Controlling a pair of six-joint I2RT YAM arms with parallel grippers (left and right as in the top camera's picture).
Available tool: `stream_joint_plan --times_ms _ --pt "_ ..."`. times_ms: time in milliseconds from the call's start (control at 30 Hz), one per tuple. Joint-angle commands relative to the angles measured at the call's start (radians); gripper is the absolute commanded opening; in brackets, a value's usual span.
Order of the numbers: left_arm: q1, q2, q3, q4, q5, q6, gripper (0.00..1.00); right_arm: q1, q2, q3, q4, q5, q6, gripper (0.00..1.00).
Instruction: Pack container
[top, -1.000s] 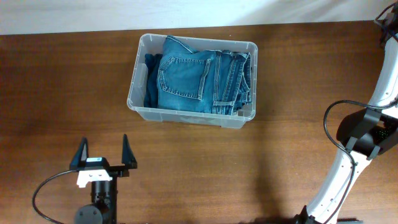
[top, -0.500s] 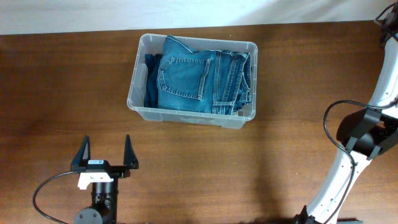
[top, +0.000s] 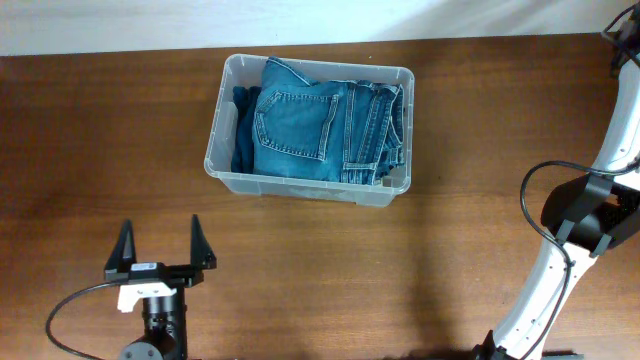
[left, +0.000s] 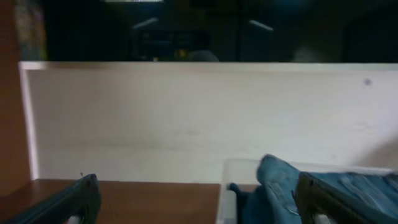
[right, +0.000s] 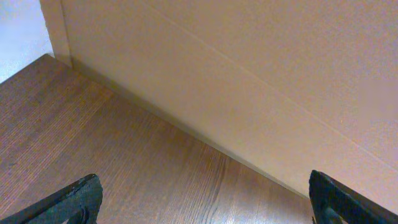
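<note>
At the near left of the wooden table (top: 420, 250), the left gripper (top: 160, 228) hung with its two fingers spread wide and nothing between them. Farther in, toward the far middle of the table and well apart from that gripper, the container (top: 300, 188) stood upright, with folded blue jeans (top: 310, 125) filling most of it. At the far right, the right gripper (right: 202, 199) was likewise spread wide and empty, above bare wood near the pale wall (right: 249, 62).
</note>
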Motion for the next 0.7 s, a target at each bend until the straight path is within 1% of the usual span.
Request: stream_joint_plan --times_ms 0,100,167,300,433,667 --pt "0.005 -0.01 -0.008 0.016 -0.137 0.012 0.99 -0.001 -0.014 0.023 0.003 0.005 0.005 0.99" --pt "0.005 -0.01 -0.008 0.026 -0.16 0.012 0.99 -0.001 -0.014 0.023 0.003 0.005 0.005 0.98" --pt "0.005 -0.01 -0.008 0.002 -0.152 0.012 0.99 -0.001 -0.014 0.023 0.003 0.005 0.005 0.99" --pt "0.005 -0.01 -0.008 -0.094 -0.122 0.011 1.0 -0.001 -0.014 0.023 0.003 0.005 0.005 0.98" --pt "0.005 -0.01 -0.008 -0.182 -0.122 0.012 0.99 -0.001 -0.014 0.023 0.003 0.005 0.005 0.98" --pt "0.005 -0.01 -0.008 -0.383 -0.122 0.012 0.99 -0.001 -0.014 0.023 0.003 0.005 0.005 0.99"
